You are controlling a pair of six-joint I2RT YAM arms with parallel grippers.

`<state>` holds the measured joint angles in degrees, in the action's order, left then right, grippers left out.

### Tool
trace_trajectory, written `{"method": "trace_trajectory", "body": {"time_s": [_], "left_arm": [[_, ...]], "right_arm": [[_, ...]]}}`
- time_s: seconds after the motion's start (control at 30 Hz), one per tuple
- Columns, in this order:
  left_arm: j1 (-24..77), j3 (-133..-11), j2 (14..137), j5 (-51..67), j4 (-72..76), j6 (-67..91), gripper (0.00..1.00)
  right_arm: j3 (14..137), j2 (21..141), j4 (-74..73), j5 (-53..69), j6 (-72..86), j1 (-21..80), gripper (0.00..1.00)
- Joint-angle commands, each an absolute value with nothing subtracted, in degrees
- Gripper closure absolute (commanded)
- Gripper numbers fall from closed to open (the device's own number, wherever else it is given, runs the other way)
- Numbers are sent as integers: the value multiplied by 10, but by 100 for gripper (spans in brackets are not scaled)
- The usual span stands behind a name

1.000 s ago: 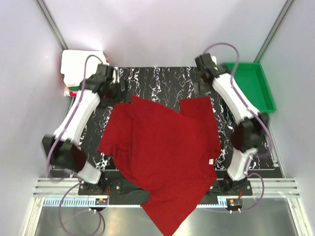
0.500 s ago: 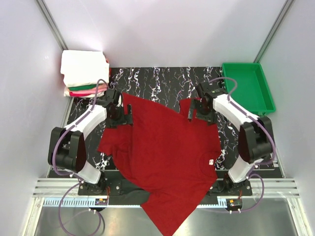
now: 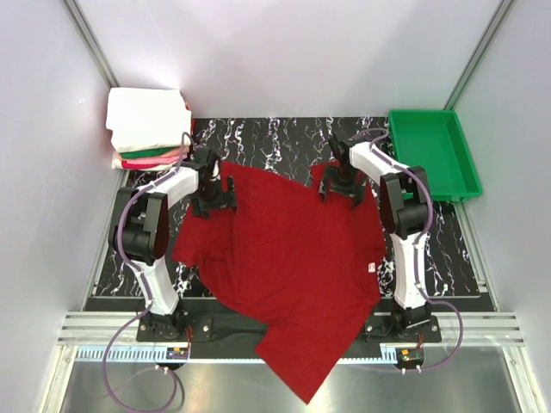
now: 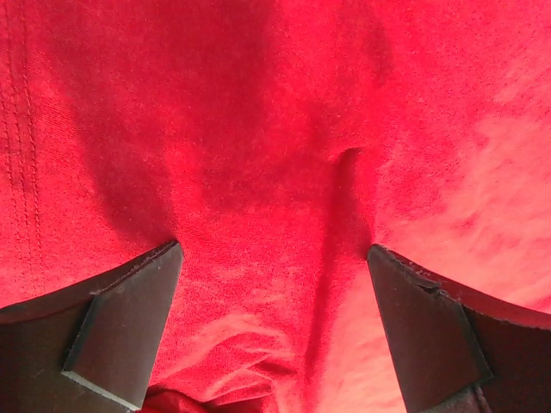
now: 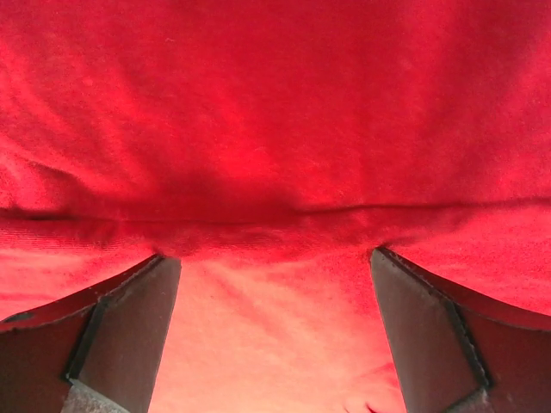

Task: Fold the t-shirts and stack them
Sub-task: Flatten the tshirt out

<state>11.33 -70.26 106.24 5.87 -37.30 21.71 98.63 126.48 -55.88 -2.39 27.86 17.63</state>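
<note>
The red shirt (image 3: 284,258) lies spread open on the black marbled table (image 3: 284,133), skewed, with one corner hanging past the table's near edge. Its small white tag (image 3: 372,268) shows near the shirt's right edge.

The left gripper (image 3: 211,194) sits at the shirt's far left corner. In the left wrist view its two dark fingers (image 4: 120,335) stand wide apart, with red cloth filling the gap between them and a short crease running through the fabric there. Nothing is pinched.

The right gripper (image 3: 343,185) sits at the shirt's far right corner, where the cloth is bunched. Its fingers (image 5: 430,335) are likewise spread wide, and a folded ridge of the shirt runs across just beyond the tips. The tips of both grippers seem to rest on the cloth, though the close views do not make the contact certain.

A stack of folded shirts (image 3: 146,125), white on top with green and pink edges under it, sits beyond the red shirt's far left corner, well apart from it. A green tray (image 3: 435,155) sits off the red shirt's far right side, at the table's far right corner.
</note>
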Motion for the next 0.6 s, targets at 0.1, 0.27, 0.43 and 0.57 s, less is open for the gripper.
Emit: {"method": "trace_trajectory", "body": {"time_s": [0.1,0.27,0.43,0.57], "left_arm": [[87,-796,1136,74,-370,221,1],[83,-894,1201,81,-403,218,2],[83,-972,1216,83,-443,224,2],[83,-914,1138,59,-447,229,2]], "right_arm": [[1228,1417,-598,-41,251,135,4],[1495,1552,-654,-33,218,119,3],[1504,1556,-542,32,210,102,3],[1497,1536,-471,52,176,101,3]]}}
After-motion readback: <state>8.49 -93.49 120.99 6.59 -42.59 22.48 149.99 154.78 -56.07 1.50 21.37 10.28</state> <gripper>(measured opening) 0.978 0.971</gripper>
